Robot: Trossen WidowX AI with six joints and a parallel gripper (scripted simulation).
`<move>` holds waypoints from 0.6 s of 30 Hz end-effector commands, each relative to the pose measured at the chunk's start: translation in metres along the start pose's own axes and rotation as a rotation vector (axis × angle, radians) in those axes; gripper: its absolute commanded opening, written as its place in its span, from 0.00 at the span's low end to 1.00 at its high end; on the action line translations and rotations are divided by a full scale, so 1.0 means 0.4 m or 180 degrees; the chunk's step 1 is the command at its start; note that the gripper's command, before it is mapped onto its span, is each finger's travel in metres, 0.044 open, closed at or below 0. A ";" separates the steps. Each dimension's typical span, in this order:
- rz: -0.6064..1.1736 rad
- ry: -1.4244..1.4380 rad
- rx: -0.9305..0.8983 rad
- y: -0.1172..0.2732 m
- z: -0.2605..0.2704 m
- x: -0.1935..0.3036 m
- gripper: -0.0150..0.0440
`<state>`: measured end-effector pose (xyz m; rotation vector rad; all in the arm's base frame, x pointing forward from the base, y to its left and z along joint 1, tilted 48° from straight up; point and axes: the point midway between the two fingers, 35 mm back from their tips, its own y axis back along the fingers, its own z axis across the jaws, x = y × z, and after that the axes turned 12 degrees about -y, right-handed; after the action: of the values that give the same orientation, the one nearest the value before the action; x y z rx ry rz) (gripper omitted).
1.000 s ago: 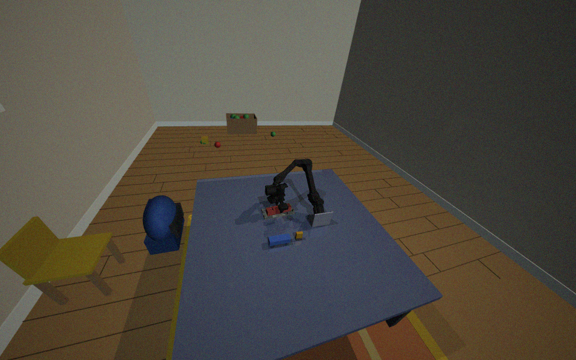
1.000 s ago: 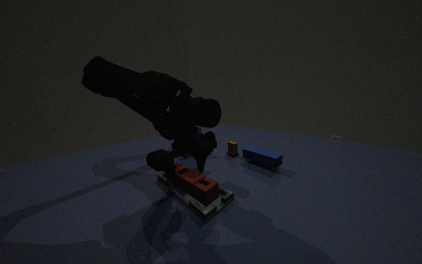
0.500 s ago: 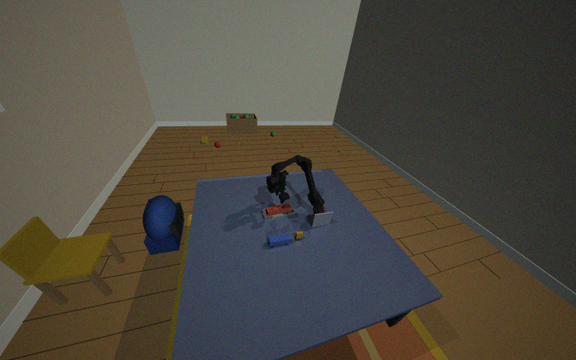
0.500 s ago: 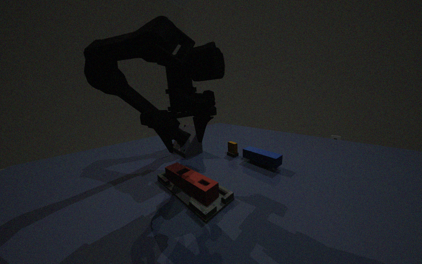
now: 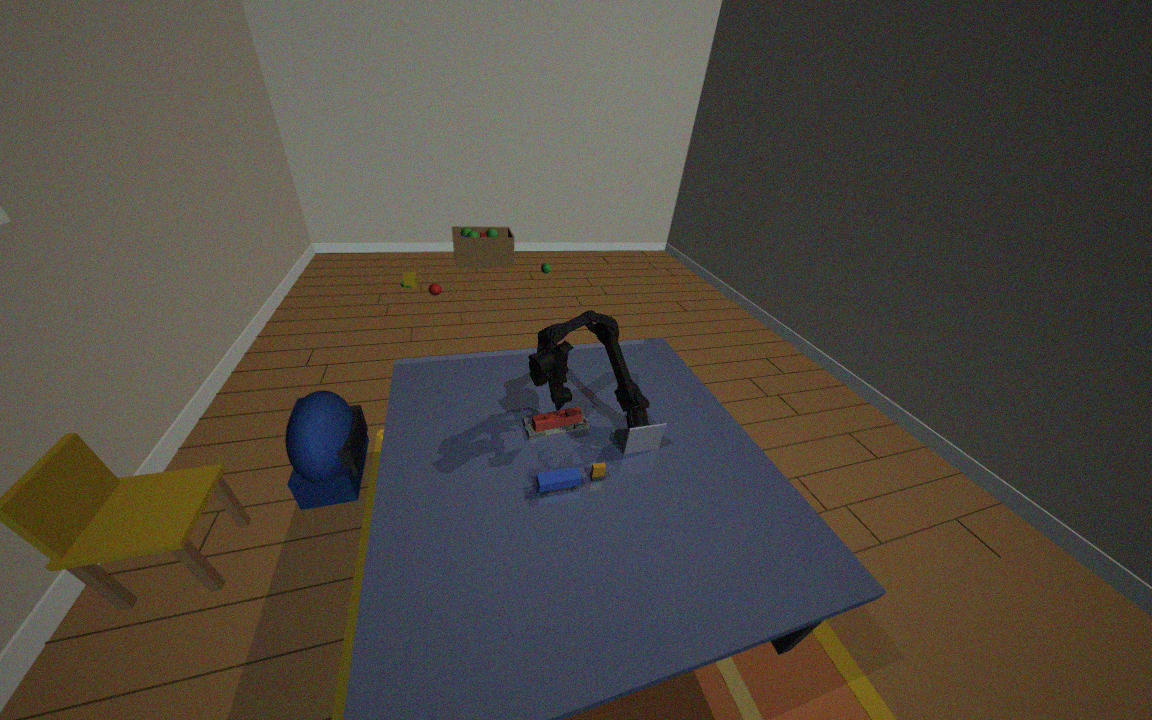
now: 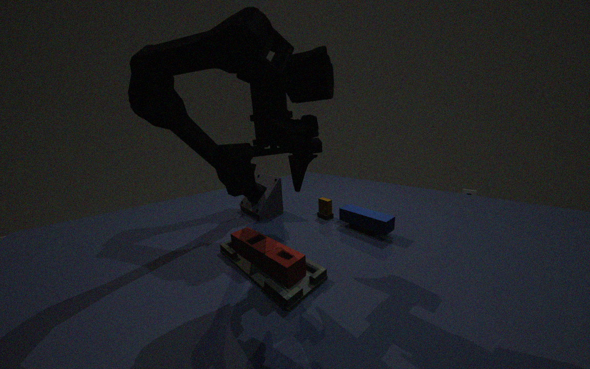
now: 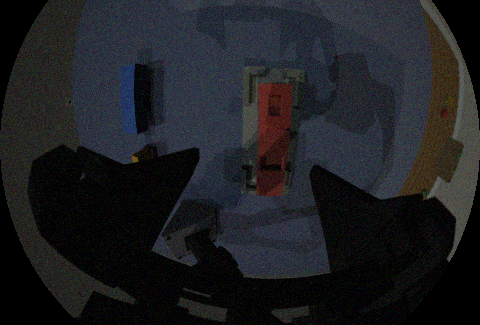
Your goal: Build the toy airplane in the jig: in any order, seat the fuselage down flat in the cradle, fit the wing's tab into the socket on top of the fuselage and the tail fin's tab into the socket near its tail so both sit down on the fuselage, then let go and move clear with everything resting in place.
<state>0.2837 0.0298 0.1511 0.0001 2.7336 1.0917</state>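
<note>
The red fuselage (image 5: 555, 420) (image 6: 267, 251) (image 7: 274, 132) sits lengthwise in the grey jig cradle (image 5: 530, 432) (image 6: 283, 297) (image 7: 249, 122); it looks level, but its underside is hidden. Both sockets on its top show empty. My gripper (image 6: 276, 196) (image 7: 256, 163) is open and empty above the fuselage, with one finger off to each side. The blue wing (image 5: 558, 480) (image 6: 366, 220) (image 7: 129, 99) lies apart from the jig, parallel to the fuselage. The orange tail fin (image 5: 598, 470) (image 6: 325, 206) stands upright near one end of the wing; in the wrist view it is mostly hidden behind a finger.
The grey bracket (image 5: 644, 437) (image 6: 275, 202) (image 7: 177, 235) at my arm's base stands near the jig. The blue table (image 5: 508, 573) carries all the parts. The lighting is dim, and arm shadows cross the table around the jig.
</note>
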 end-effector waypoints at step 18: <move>0.0014 0.0016 -0.0008 -0.036 0.596 0.043 1.00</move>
<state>0.3051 0.1802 -0.0329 -0.0073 2.7784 1.0816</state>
